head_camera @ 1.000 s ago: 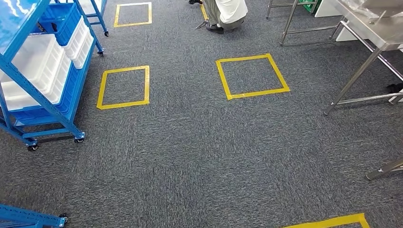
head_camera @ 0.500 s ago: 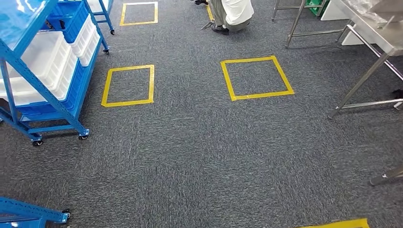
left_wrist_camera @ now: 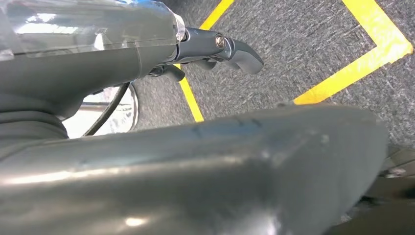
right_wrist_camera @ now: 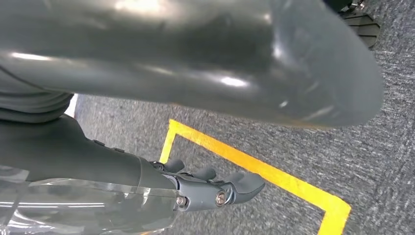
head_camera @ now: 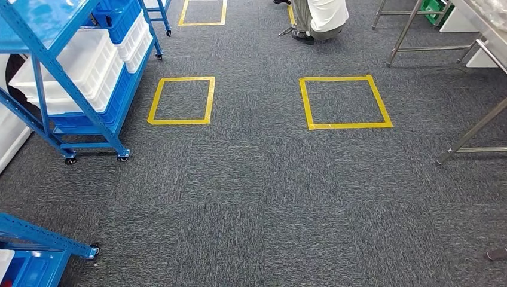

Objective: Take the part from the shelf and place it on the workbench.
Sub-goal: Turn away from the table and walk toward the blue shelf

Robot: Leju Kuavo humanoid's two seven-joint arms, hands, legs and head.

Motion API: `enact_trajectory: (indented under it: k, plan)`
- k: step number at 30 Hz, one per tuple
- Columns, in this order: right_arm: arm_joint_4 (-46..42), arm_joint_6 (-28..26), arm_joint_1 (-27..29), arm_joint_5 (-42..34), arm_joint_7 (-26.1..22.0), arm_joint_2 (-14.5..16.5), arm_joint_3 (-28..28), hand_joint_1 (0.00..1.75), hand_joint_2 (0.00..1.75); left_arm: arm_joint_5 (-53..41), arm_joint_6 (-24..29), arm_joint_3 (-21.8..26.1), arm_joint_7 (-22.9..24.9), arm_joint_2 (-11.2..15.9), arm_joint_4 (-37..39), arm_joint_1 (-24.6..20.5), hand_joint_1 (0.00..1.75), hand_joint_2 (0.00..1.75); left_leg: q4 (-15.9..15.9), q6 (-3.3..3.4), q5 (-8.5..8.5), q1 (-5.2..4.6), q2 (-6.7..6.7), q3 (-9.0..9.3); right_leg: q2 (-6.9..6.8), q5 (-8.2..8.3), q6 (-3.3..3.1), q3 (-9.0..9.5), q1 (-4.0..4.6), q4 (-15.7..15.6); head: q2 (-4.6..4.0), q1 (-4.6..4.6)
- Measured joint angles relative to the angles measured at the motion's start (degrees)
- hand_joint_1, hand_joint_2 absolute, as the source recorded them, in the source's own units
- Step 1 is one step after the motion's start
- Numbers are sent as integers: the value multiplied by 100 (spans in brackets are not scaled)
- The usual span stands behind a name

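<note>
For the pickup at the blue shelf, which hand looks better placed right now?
Left, tentatively. The blue shelf with its white bins stands on the robot's left side, away from the steel workbench. Both the left hand and the right hand hang empty over the carpet, so side alone decides.

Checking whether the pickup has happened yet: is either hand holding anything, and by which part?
Nothing is held. The left hand and right hand hang over the carpet, fingers loosely extended around nothing.
</note>
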Motion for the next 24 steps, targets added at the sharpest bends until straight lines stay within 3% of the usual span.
enact_trajectory:
  k: [2,4,5,7,8,10,11,12,13,15,17,19,21,23,24]
  plan:
    - [7,-6,8,36,121,-1,1,0,0,57,0,9,15,-9,0,-26,0,0,-348,74,75,-70,149,146,-107,-23,47,21,12,0,0,1]
    - [9,-34,-1,48,235,0,2,0,0,81,-5,18,71,-24,0,-23,0,0,-399,123,105,-70,30,157,-203,-41,100,48,9,-9,0,1]
    - [8,-58,-4,39,261,1,1,0,0,75,-9,21,106,-33,0,-14,0,0,-444,149,135,-56,-33,178,-152,-78,128,55,0,21,0,1]
    - [8,-117,8,19,262,10,-4,0,0,38,-13,21,149,-57,0,-21,0,0,-526,207,204,-16,-148,220,107,-311,175,-73,-24,350,0,1]
    - [8,-141,19,13,250,21,-10,0,0,3,-16,20,157,-74,0,-39,0,0,-538,220,219,-16,-205,213,256,-491,188,-224,-40,676,0,2]
    - [7,-164,33,3,231,51,-26,0,0,-94,-20,8,175,-105,0,-80,0,0,-528,229,227,-12,-341,198,371,-760,212,-569,-59,1361,0,2]
    - [7,-169,34,2,232,60,-32,0,0,-136,-22,3,184,-118,0,-91,0,0,-516,223,224,-7,-416,196,386,-747,226,-659,-69,1509,0,2]
    - [7,-170,33,4,242,67,-36,0,0,-160,-22,-1,189,-125,0,-99,0,0,-495,210,217,2,-490,196,398,-622,242,-652,-84,1445,0,2]
    - [6,-170,33,8,253,68,-37,0,0,-169,-21,-1,189,-128,0,-108,0,0,-467,188,203,15,-565,197,427,-413,260,-546,-106,1178,0,2]
    - [7,-169,38,15,277,68,-39,0,0,-172,-19,0,186,-130,0,-132,0,0,-369,111,150,37,-708,166,624,-69,292,-249,-155,482,0,2]
    - [8,-160,34,27,334,68,-44,0,0,-173,-11,0,186,-128,0,-154,0,0,-298,20,113,49,-822,104,766,9,247,-117,-158,168,0,1]
    - [8,-118,11,68,468,66,-47,0,0,-167,4,0,194,-128,0,-149,0,0,-298,-57,117,66,-897,71,692,10,143,-113,-126,157,0,1]
    - [8,-59,7,135,632,45,-46,0,0,-153,16,1,201,-131,0,-123,0,0,-183,-109,39,69,-713,20,572,33,54,-95,-113,114,0,1]
    - [9,-20,34,183,744,11,-44,0,0,-148,20,2,195,-135,0,-113,0,0,342,-141,-265,64,-413,-224,424,39,-7,-89,-94,86,0,-1]
    - [9,-9,47,196,768,-1,-44,0,0,-148,20,2,190,-137,0,-109,0,0,729,-153,-455,65,-339,-413,345,33,-27,-92,-77,85,0,0]
